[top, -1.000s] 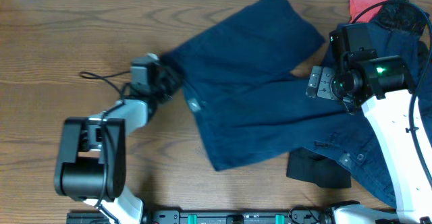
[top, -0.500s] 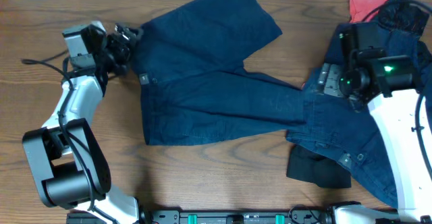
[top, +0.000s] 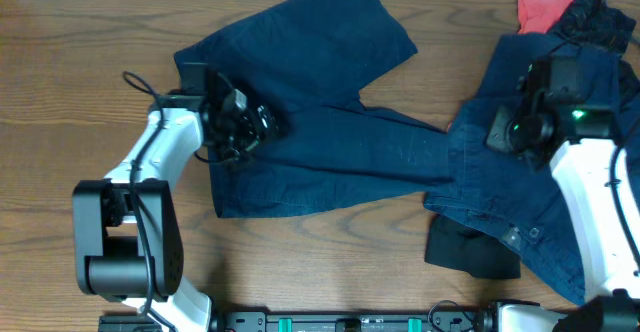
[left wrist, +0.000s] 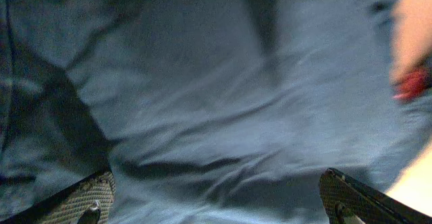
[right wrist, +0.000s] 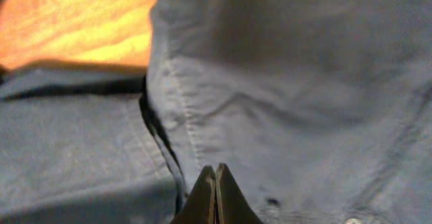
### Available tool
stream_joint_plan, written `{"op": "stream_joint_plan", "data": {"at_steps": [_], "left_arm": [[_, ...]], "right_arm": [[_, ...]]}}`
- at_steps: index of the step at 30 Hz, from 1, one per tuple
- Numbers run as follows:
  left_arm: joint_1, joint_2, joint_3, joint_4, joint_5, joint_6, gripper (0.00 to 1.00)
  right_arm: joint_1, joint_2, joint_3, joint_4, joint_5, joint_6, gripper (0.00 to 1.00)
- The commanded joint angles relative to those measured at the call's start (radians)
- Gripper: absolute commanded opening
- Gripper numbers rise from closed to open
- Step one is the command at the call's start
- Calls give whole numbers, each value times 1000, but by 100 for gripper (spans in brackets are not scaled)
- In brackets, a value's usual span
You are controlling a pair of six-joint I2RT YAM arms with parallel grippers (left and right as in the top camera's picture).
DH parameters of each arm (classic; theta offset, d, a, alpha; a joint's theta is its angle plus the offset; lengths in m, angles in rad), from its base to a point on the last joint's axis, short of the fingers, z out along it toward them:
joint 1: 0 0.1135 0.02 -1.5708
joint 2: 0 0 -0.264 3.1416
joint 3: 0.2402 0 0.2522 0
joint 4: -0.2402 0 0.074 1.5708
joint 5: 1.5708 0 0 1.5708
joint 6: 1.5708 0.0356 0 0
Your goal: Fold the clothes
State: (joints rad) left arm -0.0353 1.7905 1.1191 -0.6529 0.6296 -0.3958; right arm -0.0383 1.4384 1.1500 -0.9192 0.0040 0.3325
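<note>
Navy shorts (top: 330, 152) lie spread flat across the middle of the table, one leg pointing to the far edge. My left gripper (top: 250, 127) hovers over their left waist end, open, its fingertips (left wrist: 88, 197) wide apart with only navy cloth (left wrist: 216, 82) beneath. At the right lies a rumpled heap of navy clothes (top: 520, 202). My right gripper (top: 497, 130) sits over its left part, shut, its tips (right wrist: 216, 177) pressed together well above a seamed navy fold (right wrist: 283, 82); nothing shows between them.
A coral-red piece (top: 543, 4) and a dark garment (top: 600, 17) lie at the far right corner. A black piece (top: 470, 254) pokes out under the heap near the front. Bare wooden table (top: 60, 72) shows at the left and in the right wrist view (right wrist: 81, 21).
The left gripper dragged the shorts leftward, let go and opened, then swung back over their waist end. The right gripper closed its jaws and came lower over the heap.
</note>
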Motion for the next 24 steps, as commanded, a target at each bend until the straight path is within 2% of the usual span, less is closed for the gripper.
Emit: {"op": "stream_joint_plan", "data": {"at_steps": [1, 10, 17, 24], "left_arm": [[-42, -14, -2, -41, -172, 51, 98], [-107, -14, -3, -148, -285, 51, 98], [-108, -14, -3, -172, -284, 51, 98], [-108, -14, -3, -179, -284, 51, 98]], "right_arm": [[-5, 21, -97, 80, -121, -72, 1], [-5, 118, -251, 264, -121, -72, 3], [-7, 259, -288, 352, -113, -72, 7], [-89, 350, -288, 366, 124, 5, 20]]}}
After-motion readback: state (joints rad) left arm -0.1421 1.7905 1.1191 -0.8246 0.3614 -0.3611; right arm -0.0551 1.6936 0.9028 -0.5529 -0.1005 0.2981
